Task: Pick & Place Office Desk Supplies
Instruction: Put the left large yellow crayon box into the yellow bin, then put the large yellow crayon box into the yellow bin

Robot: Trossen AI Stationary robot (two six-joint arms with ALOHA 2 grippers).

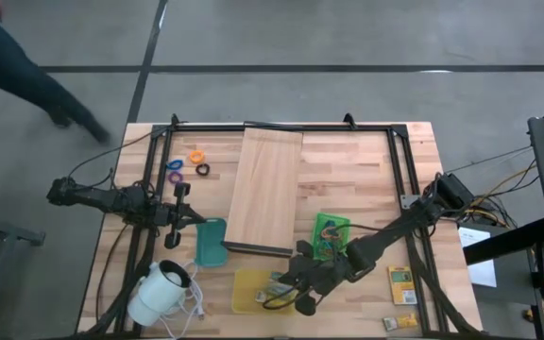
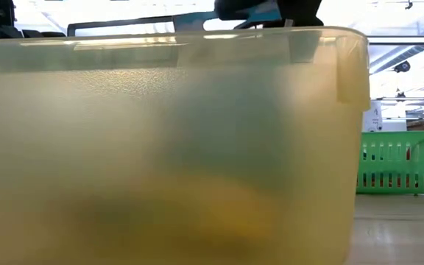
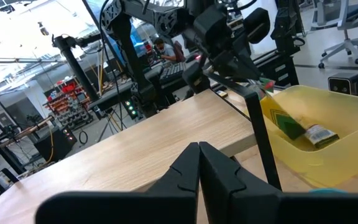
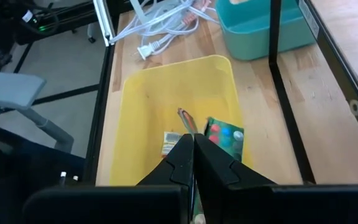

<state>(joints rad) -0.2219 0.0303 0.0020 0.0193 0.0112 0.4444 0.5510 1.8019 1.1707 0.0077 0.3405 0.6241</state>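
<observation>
My right gripper [image 4: 192, 144] hovers shut over the yellow bin [image 1: 244, 293], with a thin reddish-tan packet sticking out from its tips. In the bin lie a pale packet [image 4: 169, 143] and a green packet with coloured dots [image 4: 226, 138]. Orange [image 1: 196, 156], purple [image 1: 175, 165], blue [image 1: 176, 178] and black [image 1: 202, 170] rings lie at the table's far left. Two yellow-green packets [image 1: 401, 283] lie near the right edge. My left gripper [image 3: 199, 149] is shut and empty beside the teal bin [image 1: 211, 242]. My right gripper pinches the packet by one end [image 4: 191, 132] between its two fingertips, coming from above and slanting down. The packet pokes out past the tips, over the yellow bin's inside. Red and green bits [image 3: 265, 84] show at the tips in the left wrist view.
The long pale board [image 1: 264, 189] lies across the table's middle. A green basket [image 1: 331, 230] stands right of it, under my right arm. The white corded device [image 1: 159, 293] sits at the near left corner, with its cable [image 4: 166, 25] beside the yellow bin. A black frame [image 1: 281, 126] edges the table.
</observation>
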